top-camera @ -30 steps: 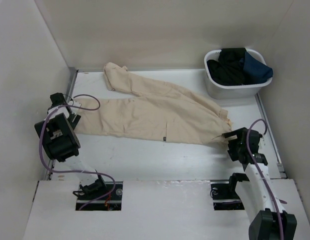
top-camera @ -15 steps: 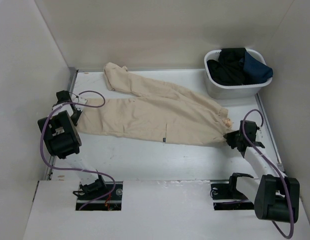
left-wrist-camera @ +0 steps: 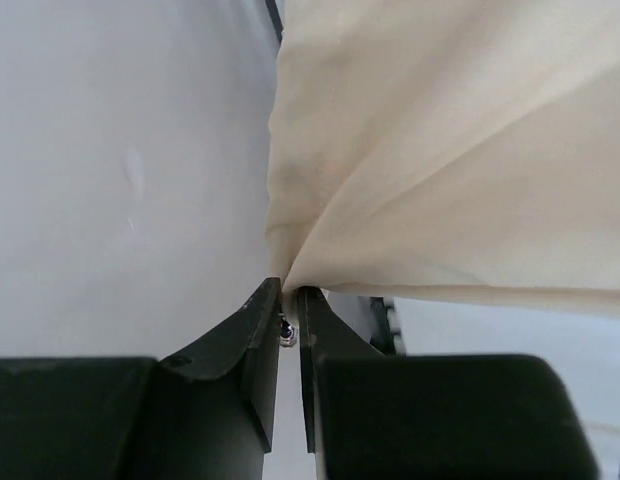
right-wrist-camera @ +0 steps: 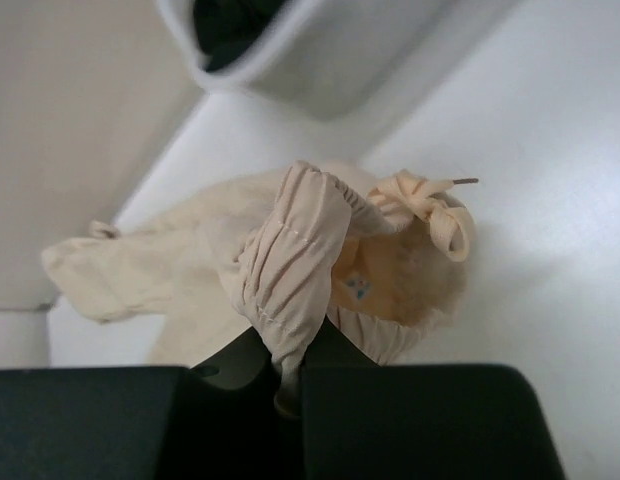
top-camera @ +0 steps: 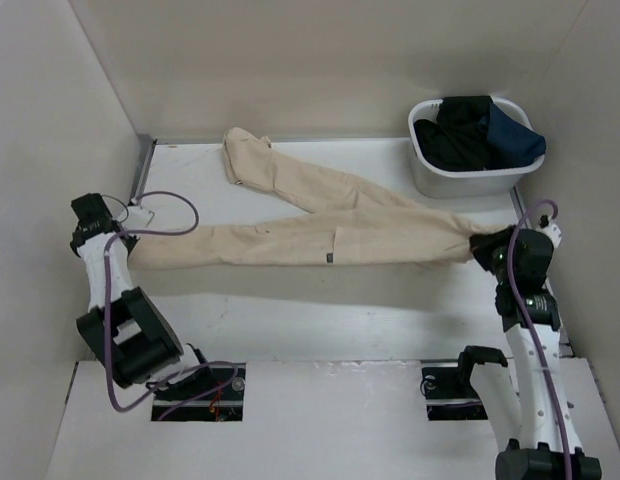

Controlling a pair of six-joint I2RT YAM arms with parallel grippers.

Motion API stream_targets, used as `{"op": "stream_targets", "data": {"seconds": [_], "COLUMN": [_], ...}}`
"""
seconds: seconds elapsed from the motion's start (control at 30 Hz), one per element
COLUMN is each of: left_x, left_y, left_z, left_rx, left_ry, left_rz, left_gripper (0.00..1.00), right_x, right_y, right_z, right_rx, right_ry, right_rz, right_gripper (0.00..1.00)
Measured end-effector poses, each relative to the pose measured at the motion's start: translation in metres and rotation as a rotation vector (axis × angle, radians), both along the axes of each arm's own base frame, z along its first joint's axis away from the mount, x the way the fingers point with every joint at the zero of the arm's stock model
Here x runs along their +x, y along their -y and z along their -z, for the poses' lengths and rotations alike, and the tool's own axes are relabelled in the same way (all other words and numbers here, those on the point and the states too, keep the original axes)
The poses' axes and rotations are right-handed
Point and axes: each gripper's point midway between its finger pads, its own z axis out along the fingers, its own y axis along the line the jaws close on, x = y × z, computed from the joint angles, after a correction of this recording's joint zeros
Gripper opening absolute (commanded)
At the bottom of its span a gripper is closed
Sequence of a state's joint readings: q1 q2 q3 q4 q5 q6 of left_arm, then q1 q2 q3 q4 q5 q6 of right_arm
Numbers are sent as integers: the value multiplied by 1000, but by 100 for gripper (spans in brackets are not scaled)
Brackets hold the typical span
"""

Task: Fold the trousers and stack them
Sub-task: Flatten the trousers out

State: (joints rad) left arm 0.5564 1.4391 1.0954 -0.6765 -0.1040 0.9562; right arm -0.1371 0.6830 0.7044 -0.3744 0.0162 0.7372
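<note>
Trousers [top-camera: 320, 235] plain cream-beige, no pattern; small dark tag [top-camera: 329, 260] on near leg. Table [top-camera: 320, 310] white. Basket [top-camera: 460, 182] far right pale grey-white, holding black garment [top-camera: 455, 135] and navy garment [top-camera: 512, 140]. Cables [top-camera: 180, 197] purple. Left claw [left-wrist-camera: 290, 300] and right claw [right-wrist-camera: 280, 362] black.

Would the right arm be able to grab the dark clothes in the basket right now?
Probably not yet: the right gripper is shut on the trousers waist. The basket of dark clothes sits close by, nothing between.
</note>
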Motion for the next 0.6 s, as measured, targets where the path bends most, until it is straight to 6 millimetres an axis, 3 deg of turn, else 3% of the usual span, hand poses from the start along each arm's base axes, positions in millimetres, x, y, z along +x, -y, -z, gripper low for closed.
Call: {"op": "stream_targets", "data": {"seconds": [0.07,0.1,0.13,0.2,0.27,0.37,0.47,0.53,0.6], "left_x": [-21,-37,-49,-76,-102,-112,-85,-41,13], "left_y": [7,11,15,21,22,15,4,-1,9], "left_z": [-1,6,15,38,56,57,35,5,-27], "left_rx": [30,35,28,-3,-38,-44,8,70,110], "left_ry": [-32,-71,-111,-212,-306,-341,-269,-153,-18], "left_rz": [29,41,54,70,60,39,42,66,114], "left_gripper": [3,5,11,36,60,67,72,73,74], "right_x": [-22,-34,-48,-73,-88,-97,-98,-91,-77], "right_y": [0,1,1,2,5,13,25,32,32], "right_z": [43,64,87,116,124,117,93,67,49], "right_rx": [51,84,121,191,241,268,233,172,100], "right_ry": [-102,-156,-217,-303,-335,-324,-288,-253,-236], "right_rz": [37,64,99,176,245,326,382,386,347], "right_gripper": [16,30,51,85,100,100,100,100,100]}}
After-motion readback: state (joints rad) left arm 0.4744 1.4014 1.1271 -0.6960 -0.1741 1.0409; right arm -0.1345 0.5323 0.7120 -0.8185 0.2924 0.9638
